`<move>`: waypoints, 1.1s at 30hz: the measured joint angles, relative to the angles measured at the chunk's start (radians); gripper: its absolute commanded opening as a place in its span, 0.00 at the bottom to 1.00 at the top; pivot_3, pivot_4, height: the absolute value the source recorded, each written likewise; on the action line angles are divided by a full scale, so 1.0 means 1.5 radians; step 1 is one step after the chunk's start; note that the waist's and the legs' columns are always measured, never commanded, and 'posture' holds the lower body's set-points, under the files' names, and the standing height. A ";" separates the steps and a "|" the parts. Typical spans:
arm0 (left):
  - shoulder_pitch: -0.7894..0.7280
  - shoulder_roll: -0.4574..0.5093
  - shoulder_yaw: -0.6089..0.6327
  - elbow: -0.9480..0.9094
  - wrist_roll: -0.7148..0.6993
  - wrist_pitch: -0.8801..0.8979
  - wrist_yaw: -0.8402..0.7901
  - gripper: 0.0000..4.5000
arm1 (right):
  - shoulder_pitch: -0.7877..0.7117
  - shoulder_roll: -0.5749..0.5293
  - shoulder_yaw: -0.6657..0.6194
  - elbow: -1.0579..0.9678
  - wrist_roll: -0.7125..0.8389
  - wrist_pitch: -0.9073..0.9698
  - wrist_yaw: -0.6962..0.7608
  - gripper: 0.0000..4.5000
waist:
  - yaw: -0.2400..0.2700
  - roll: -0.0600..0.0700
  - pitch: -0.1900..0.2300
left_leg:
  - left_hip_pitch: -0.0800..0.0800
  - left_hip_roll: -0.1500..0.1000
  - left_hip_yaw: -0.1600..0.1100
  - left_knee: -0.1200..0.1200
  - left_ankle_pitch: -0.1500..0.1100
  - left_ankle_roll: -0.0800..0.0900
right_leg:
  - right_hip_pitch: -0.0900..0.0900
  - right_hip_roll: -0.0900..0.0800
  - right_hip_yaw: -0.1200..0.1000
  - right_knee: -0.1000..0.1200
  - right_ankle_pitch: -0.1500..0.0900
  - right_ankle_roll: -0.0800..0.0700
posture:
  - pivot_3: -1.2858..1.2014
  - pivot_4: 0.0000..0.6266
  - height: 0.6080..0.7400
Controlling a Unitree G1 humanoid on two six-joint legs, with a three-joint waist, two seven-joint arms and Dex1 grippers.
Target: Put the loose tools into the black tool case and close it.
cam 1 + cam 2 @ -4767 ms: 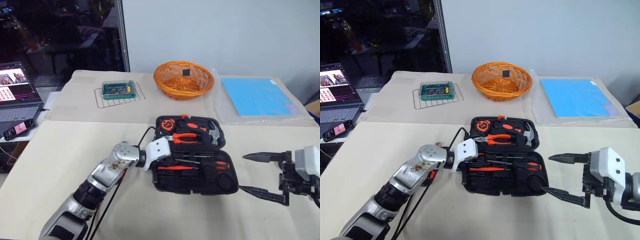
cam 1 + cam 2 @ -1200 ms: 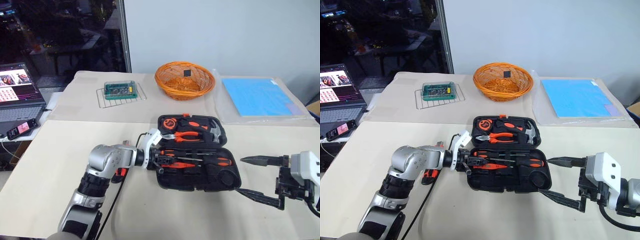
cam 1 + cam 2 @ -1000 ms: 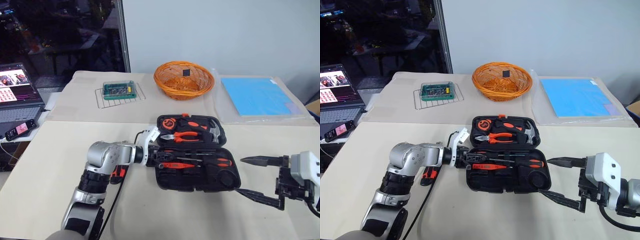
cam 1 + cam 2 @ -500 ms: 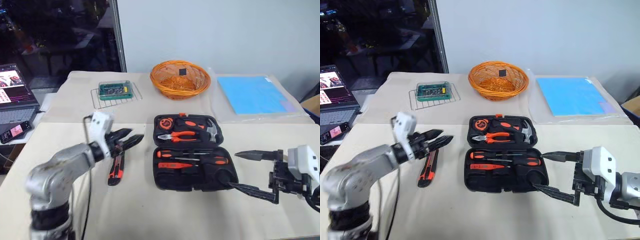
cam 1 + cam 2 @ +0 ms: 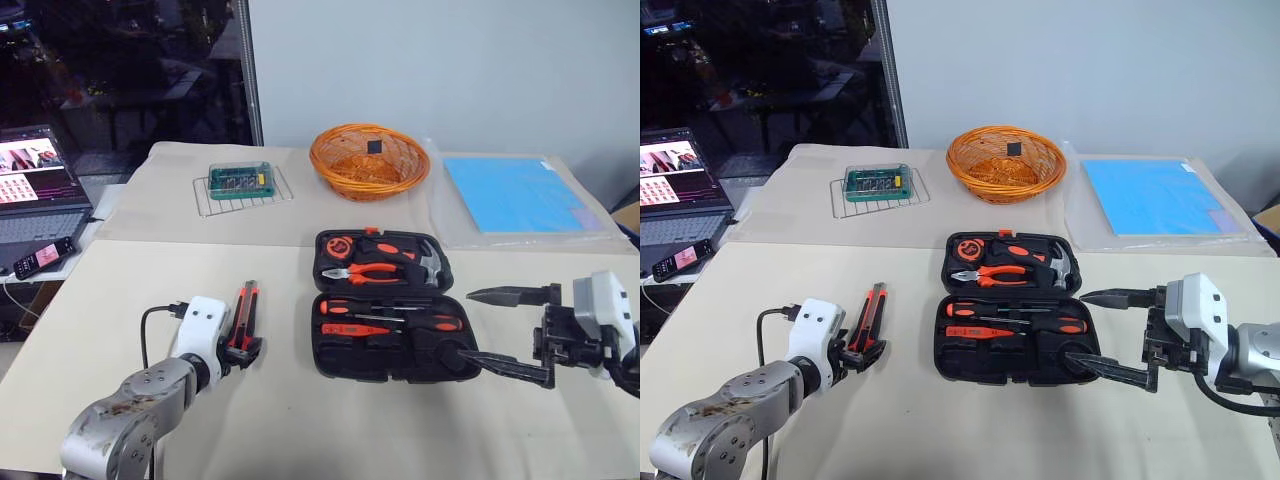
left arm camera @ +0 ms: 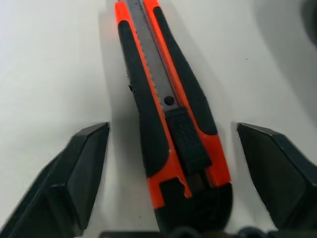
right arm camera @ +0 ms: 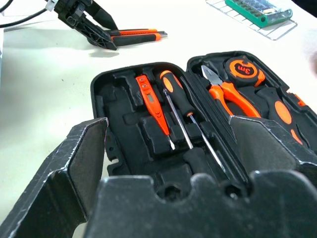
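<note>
the red-and-black utility knife [image 6: 168, 114] lies flat on the worktop [image 5: 300, 420], well to the left of the black tool case [image 5: 392, 320], its length running away from the robot. the left gripper [image 5: 243, 349] sits at the knife's near end with its jaws spread, one finger on each side of the handle and neither touching it; nothing is held. the right gripper [image 5: 500, 330] hovers at the case's right edge with its jaws wide apart, empty.

the knife looks light and rigid, a slim plastic body with black rubbery side grips that should give the fingers [image 6: 74, 183] good purchase. it lies low against the worktop, so the jaws probably need to come right down to the surface to catch it. the best hold is likely across the width at the thick near part beside the black slider, squeezing the two rubber flanks; the narrow far tip, where the blade would come out, is better avoided.

the case lies open, both halves flat, with screwdrivers [image 7: 178, 106] seated in the near half and pliers [image 5: 372, 272] in the far one.
</note>
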 measured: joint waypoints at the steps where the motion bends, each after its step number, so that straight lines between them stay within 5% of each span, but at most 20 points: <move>1: 0.003 0.000 0.000 0.003 0.006 -0.009 -0.002 0.62 | 0.002 0.000 -0.002 -0.001 0.000 0.000 0.000 1.00 | 0.000 0.000 0.000 | 0.000 0.000 0.000 0.000 0.000 0.000 | 0.000 0.000 0.000 0.000 0.000 0.000 | 0.52 0.24 1.00; 4: 0.017 0.000 0.009 0.026 0.005 -0.065 -0.037 0.39 | 0.022 0.000 -0.010 -0.004 0.000 0.000 -0.001 1.00 | 0.001 0.000 0.000 | -0.001 0.000 0.000 0.000 0.000 0.000 | -0.001 0.000 0.000 0.000 0.000 0.000 | 0.52 0.24 1.00; 8: 0.031 0.023 0.017 0.048 -0.022 -0.166 -0.148 0.39 | 0.045 0.002 -0.024 -0.017 0.000 0.000 -0.005 1.00 | 0.001 0.000 0.000 | -0.003 0.000 0.000 0.000 0.000 -0.001 | -0.003 0.000 -0.001 -0.001 0.000 0.000 | 0.52 0.24 1.00; 12: -0.069 0.195 -0.007 0.131 -0.074 -0.309 -0.454 0.39 | 0.069 0.009 -0.046 -0.018 -0.004 -0.012 -0.001 1.00 | 0.004 0.000 0.001 | -0.005 0.000 0.000 0.000 0.000 -0.001 | -0.005 0.000 -0.002 0.000 0.000 -0.001 | 0.52 0.24 1.00; 15: -0.153 0.238 -0.067 0.178 -0.073 -0.373 -0.590 0.39 | 0.069 0.006 -0.062 0.010 -0.017 -0.029 0.013 1.00 | 0.002 0.002 0.000 | -0.004 0.000 0.002 0.000 -0.001 0.000 | -0.003 0.000 -0.001 -0.002 0.000 -0.001 | 0.52 0.24 1.00; 23: -0.427 0.160 -0.364 0.372 0.054 -0.466 -0.769 0.39 | 0.046 -0.076 -0.096 0.154 -0.042 -0.067 0.115 1.00 | 0.000 0.002 0.001 | -0.006 -0.001 0.001 0.000 0.001 0.008 | -0.001 0.003 -0.001 -0.008 0.002 0.000 | 0.52 0.24 1.00; 33: -0.524 0.095 -0.478 0.473 0.151 -0.505 -0.816 0.39 | -0.014 -0.089 -0.083 0.173 -0.020 -0.066 0.145 1.00 | -0.009 0.001 0.001 | -0.007 0.000 0.001 0.000 0.000 0.009 | -0.001 0.004 0.000 -0.009 0.004 -0.001 | 0.52 0.24 1.00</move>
